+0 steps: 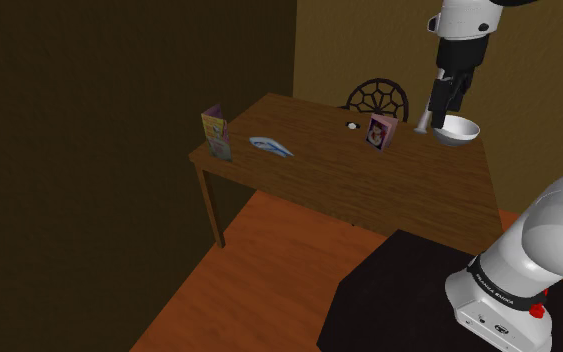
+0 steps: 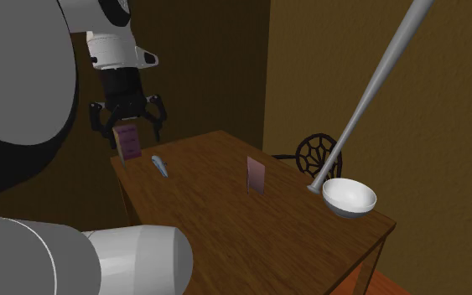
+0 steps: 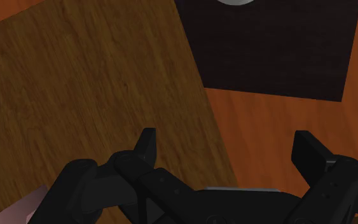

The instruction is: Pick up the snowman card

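Observation:
Two folded cards stand on the wooden table (image 1: pixel 409 195). A pink one with a dark picture (image 1: pixel 382 131) (image 2: pixel 256 174) stands mid-table, and its corner (image 3: pixel 20 211) shows beside my fingers. A yellow-and-purple one (image 1: pixel 214 131) (image 2: pixel 127 141) stands at the far corner. I cannot make out a snowman on either. My black gripper (image 1: pixel 445 102) (image 2: pixel 127 122) (image 3: pixel 228 149) hangs open and holds nothing. It is well above the table, near the edge facing the stand, and off to one side of the pink card.
A white ladle (image 1: pixel 456 131) (image 2: pixel 350 197) with a long grey handle stands near the gripper. A blue object (image 1: pixel 272 147) and a small black-and-white item (image 1: pixel 350 126) also lie on the table. A chair back (image 1: pixel 377 98) stands behind. The black stand (image 3: pixel 279 44) is close by.

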You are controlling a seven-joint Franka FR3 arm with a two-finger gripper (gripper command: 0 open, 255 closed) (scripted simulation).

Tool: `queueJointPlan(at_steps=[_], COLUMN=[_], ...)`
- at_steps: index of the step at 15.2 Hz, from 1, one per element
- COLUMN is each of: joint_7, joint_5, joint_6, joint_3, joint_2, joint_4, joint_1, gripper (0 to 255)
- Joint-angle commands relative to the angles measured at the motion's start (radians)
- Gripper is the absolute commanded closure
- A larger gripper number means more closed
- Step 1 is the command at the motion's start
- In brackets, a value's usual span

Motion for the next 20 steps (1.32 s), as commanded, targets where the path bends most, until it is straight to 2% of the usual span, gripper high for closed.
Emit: queueJointPlan(at_steps=[1,11,20], joint_7=[0.0,-0.156,-0.294], joint_5=[0.0,-0.105,-0.123], joint_6=[0.0,0.238,0.408], joint_3=[0.0,-0.144,-0.249], joint_2=[0.0,0.271,0.579], joint_4=[0.0,0.043,0.194], joint_1=[0.0,-0.056,-0.094], gripper=[0,0,0])
